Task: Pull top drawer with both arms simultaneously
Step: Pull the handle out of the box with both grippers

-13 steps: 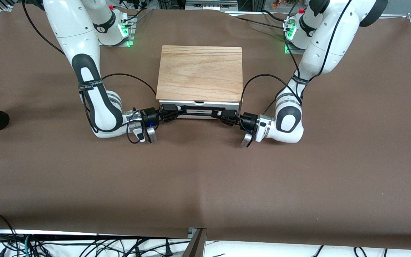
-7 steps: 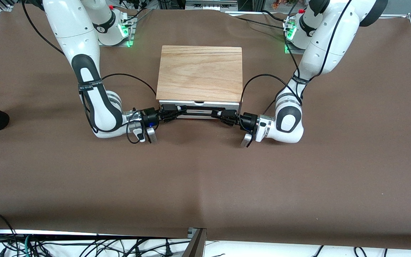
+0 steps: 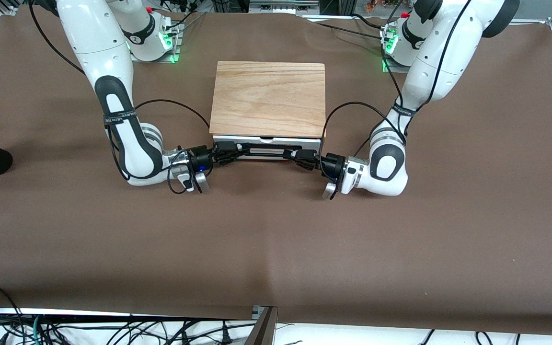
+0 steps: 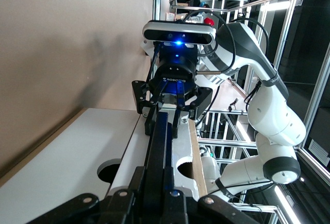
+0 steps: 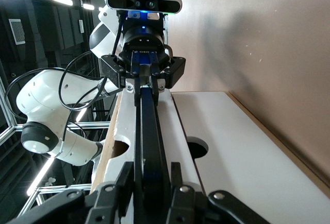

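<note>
While both arms bend low over the brown table (image 3: pixel 276 239), their forearms lie almost level and point at each other along the cabinet's (image 3: pixel 269 98) front. The left gripper (image 3: pixel 299 156) is clamped on one end of the top drawer's (image 3: pixel 267 140) black bar handle (image 3: pixel 266 154), the right gripper (image 3: pixel 230 152) on its other end. The drawer sits just under the wood top.

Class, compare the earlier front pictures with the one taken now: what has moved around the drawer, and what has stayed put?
Both wrists and forearms have shifted slightly; the left gripper and right gripper stay shut on the black bar handle at its two ends. The top drawer shows no clear opening yet. The wooden cabinet top has not moved.
</note>
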Controlling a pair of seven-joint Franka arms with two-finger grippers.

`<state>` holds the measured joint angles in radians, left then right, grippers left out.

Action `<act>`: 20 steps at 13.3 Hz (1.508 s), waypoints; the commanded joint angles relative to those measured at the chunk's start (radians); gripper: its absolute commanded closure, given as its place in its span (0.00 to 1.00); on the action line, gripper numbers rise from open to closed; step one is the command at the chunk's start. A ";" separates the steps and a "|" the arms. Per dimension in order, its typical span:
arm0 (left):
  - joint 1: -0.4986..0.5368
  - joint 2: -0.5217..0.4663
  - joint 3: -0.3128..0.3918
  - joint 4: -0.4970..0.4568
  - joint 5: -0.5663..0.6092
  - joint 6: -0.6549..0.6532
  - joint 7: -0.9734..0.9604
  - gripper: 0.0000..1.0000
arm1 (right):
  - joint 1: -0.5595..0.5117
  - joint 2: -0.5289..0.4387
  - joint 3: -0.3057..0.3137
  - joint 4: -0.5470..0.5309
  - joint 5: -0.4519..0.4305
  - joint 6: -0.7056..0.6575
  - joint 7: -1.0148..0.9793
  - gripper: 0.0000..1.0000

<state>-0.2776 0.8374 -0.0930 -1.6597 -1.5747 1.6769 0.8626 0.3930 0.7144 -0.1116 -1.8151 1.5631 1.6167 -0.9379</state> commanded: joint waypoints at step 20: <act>0.081 0.040 0.007 0.273 -0.005 0.000 -0.304 1.00 | -0.069 0.122 -0.010 0.138 -0.018 -0.001 -0.015 1.00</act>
<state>-0.2665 0.9098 -0.0822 -1.5006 -1.5492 1.6812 0.7293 0.3405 0.7870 -0.1121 -1.6996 1.5809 1.6189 -0.9357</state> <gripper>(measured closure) 0.819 0.714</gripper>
